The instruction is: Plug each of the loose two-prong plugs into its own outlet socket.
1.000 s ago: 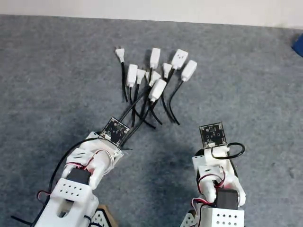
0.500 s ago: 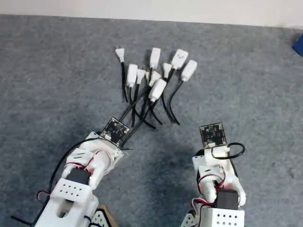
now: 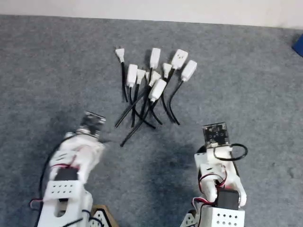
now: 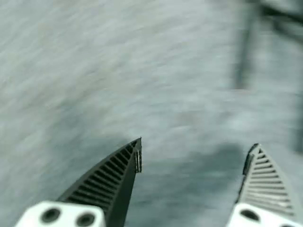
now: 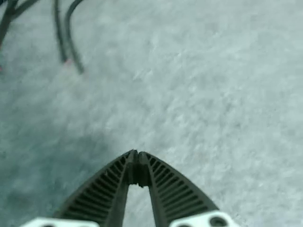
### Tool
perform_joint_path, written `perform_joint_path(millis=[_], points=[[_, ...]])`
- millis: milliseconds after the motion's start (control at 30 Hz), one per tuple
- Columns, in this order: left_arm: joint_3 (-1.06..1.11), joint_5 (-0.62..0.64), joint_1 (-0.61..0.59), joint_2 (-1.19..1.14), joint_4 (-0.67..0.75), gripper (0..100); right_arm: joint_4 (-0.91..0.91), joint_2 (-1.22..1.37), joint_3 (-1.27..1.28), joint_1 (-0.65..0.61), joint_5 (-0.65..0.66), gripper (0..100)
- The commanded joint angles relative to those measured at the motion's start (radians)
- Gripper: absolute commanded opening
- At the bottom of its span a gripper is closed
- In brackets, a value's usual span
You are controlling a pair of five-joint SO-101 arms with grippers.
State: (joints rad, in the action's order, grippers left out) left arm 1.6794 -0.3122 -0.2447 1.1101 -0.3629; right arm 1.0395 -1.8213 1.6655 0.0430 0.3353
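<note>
High view: the plugs (image 3: 154,78) lie bundled on the surface (image 3: 246,104), ahead of both arms.

Left wrist view: my left tool (image 4: 196,144) is fully open and empty, with a cord (image 4: 244,52) ahead.

Right wrist view: my right tool (image 5: 137,152) is closed on nothing, near cord ends (image 5: 63,56).

Procedure: select one plug at the bundle's edge. Grip its body and leave the prongs clear.

Grey carpet (image 3: 255,80), perhaps pale wall (image 3: 189,9) behind

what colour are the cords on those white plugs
Black. The cords show best in the high view, fanned out on the grey surface.
</note>
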Motion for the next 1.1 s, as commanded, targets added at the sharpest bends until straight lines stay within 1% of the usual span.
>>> perform_joint_path(millis=[0, 67, 133, 267, 333, 400, 467, 567, 633, 700, 800, 867, 933, 1000, 1067], points=[[0.010, -0.009, -0.222, 0.012, 0.103, 34, -0.087, -0.013, 0.111, 0.053, 0.003, 0.9], [0.010, -0.008, -0.318, 0.007, 0.170, 34, -0.094, -0.013, 0.111, 0.051, 0.003, 0.9], [0.010, -0.005, -0.371, 0.004, 0.210, 34, -0.096, -0.012, 0.111, 0.047, 0.003, 0.9], [0.010, -0.006, -0.375, 0.004, 0.213, 34, -0.088, -0.007, 0.110, 0.045, 0.003, 0.9], [0.007, -0.006, -0.375, 0.012, 0.213, 34, -0.054, -0.010, 0.093, 0.045, 0.008, 0.9], [-0.016, -0.006, -0.377, 0.007, 0.172, 34, 0.004, -0.005, 0.025, 0.041, 0.011, 0.9], [-0.088, -0.006, -0.380, 0.005, 0.040, 34, 0.076, -0.005, -0.084, 0.041, 0.011, 0.9], [-0.283, -0.006, -0.375, 0.005, -0.253, 34, 0.173, -0.004, -0.262, 0.036, 0.006, 1.0], [-0.437, -0.006, -0.357, 0.005, -0.439, 34, 0.203, -0.002, -0.343, 0.007, 0.011, 1.0], [-0.585, -0.006, -0.317, 0.005, -0.618, 34, 0.211, 0.018, -0.374, -0.019, 0.011, 1.0], [-0.782, -0.006, -0.205, 0.004, -0.830, 34, 0.186, 0.128, -0.424, -0.059, 0.008, 1.0], [-0.883, -0.006, -0.113, 0.002, -0.937, 34, 0.156, 0.252, -0.473, -0.073, 0.003, 1.0], [-0.949, -0.002, -0.028, 0.002, -1.007, 34, 0.119, 0.406, -0.542, -0.084, -0.009, 1.0], [-0.983, 0.002, 0.031, 0.001, -1.037, 34, 0.076, 0.572, -0.634, -0.093, -0.055, 1.0], [-0.986, 0.002, 0.059, 0.001, -1.034, 34, 0.047, 0.750, -0.751, -0.119, -0.084, 1.0]])
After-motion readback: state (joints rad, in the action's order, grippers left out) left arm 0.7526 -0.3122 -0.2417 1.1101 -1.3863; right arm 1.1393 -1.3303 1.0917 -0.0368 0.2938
